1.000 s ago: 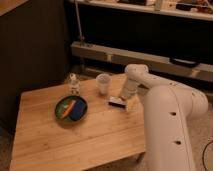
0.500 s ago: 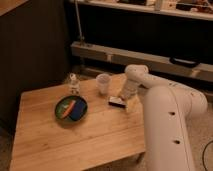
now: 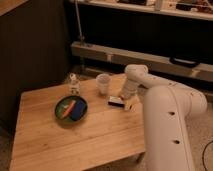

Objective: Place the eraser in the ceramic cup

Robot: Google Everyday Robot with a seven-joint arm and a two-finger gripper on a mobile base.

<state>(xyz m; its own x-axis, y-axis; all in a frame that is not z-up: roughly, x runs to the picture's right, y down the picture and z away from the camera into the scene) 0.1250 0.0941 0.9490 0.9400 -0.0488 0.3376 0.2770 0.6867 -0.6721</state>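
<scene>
**A:** Where's the eraser [image 3: 115, 102] now?

**B:** It's flat on the table [image 3: 90, 137], towards the far right corner. Taking the far edge as twelve, it sits at about four o'clock from the ceramic cup [image 3: 103, 83], near it but not touching. The gripper [image 3: 124, 99] is right down at the eraser's right end, on an arm that reaches in from three o'clock.

**A:** Has it got hold of it?

**B:** I can't tell from here whether it's open or clamped on it. The eraser looks flat on the wood, so I'd say the pick-up is the step in hand.

**A:** How would you do it well?

**B:** It's a thin, low block, so I'd go down close to the wood and take it across its narrow width, near the middle. Then I'd lift straight up so it doesn't swing or slip.

**A:** And after that?

**B:** A short carry towards ten o'clock, high enough to clear the rim. The cup's mouth looks barely wider than the eraser is long, so I'd tip the eraser end-down and centre it before letting go. The cup looks light, so a knock from the side could tip it over.

**A:** Is anything in the way?

**B:** No. The white bottle [image 3: 74, 85] at the cup's nine o'clock and the green plate [image 3: 58, 106] at eight are well off that path.
</scene>
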